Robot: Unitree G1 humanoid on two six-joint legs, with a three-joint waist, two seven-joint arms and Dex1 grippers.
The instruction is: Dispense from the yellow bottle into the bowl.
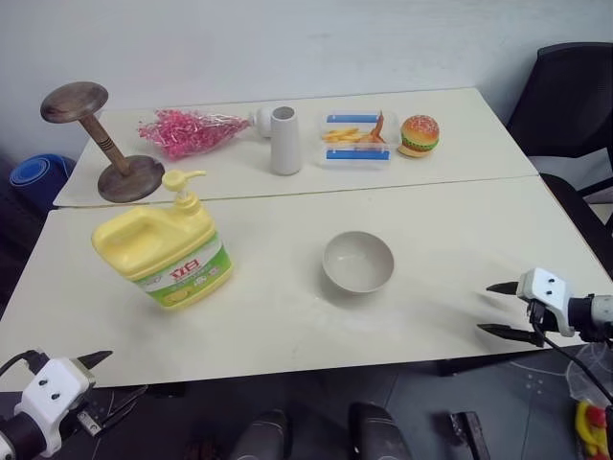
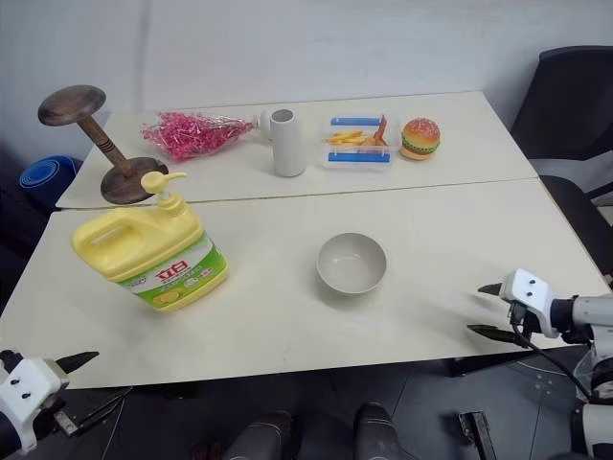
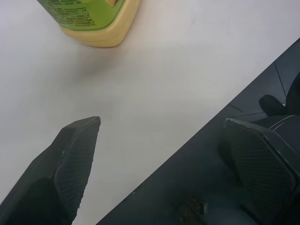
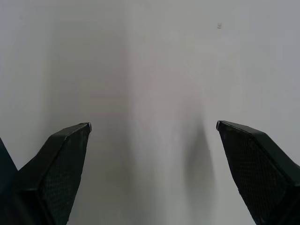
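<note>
Both grippers hover at the near edge of the cream tabletop [image 1: 287,326], left gripper [image 1: 96,379] and right gripper [image 1: 500,310] each with jaws spread wide and empty. Well ahead of the left one stands the yellow bottle [image 1: 163,251], red characters on its green-and-white label; the bowl [image 1: 358,261] sits mid-table, apart from both. Behind: white wall, black chair [image 1: 570,105].

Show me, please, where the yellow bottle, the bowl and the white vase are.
yellow bottle [image 1: 163,251]: left eye view, on its yellow body above the label.
bowl [image 1: 358,261]: left eye view, on its inner hollow.
white vase [image 1: 284,144]: left eye view, on its side wall.
</note>
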